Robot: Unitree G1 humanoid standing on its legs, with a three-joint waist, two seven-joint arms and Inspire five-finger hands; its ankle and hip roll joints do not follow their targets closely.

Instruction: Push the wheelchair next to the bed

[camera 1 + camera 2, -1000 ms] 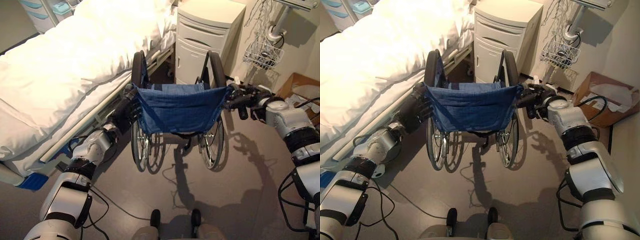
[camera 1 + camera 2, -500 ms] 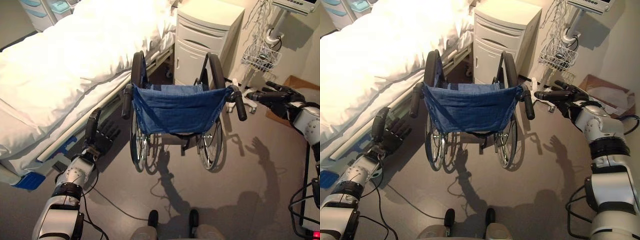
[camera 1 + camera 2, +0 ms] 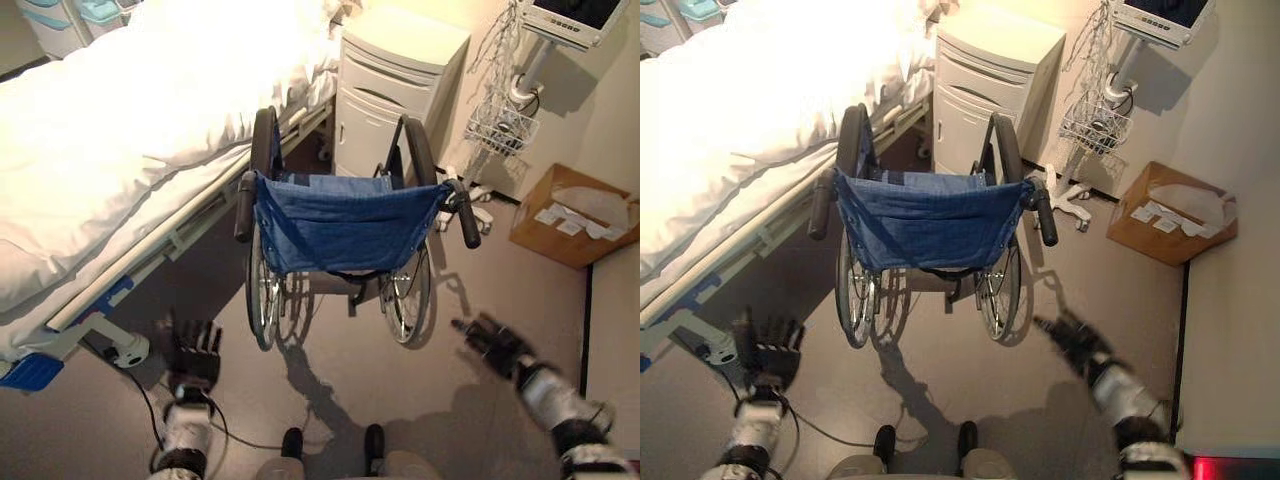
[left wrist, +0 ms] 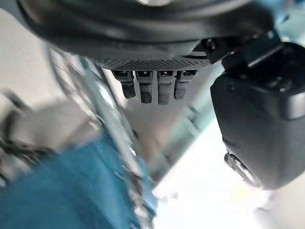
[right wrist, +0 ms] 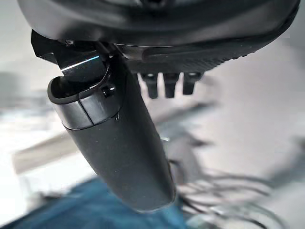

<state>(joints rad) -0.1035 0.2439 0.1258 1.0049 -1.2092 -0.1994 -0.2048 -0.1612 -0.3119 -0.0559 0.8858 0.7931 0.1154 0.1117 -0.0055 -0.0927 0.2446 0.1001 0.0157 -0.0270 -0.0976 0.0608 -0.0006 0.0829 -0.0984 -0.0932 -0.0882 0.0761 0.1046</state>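
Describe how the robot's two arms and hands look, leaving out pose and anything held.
Both arms are silver-grey with dark bands at the wrist. The left hand is dark, almost black, with a row of slim segmented fingers. The right hand is the same dark make. In the wrist views each thumb is a thick, smooth black pod beside ribbed black fingers.

No text, number or sign can be read anywhere. The white labels on the cardboard box (image 3: 573, 214) at the far right are too small to make out, and the monitor (image 3: 572, 15) above the wire basket (image 3: 500, 126) shows a dark screen with no legible figures.
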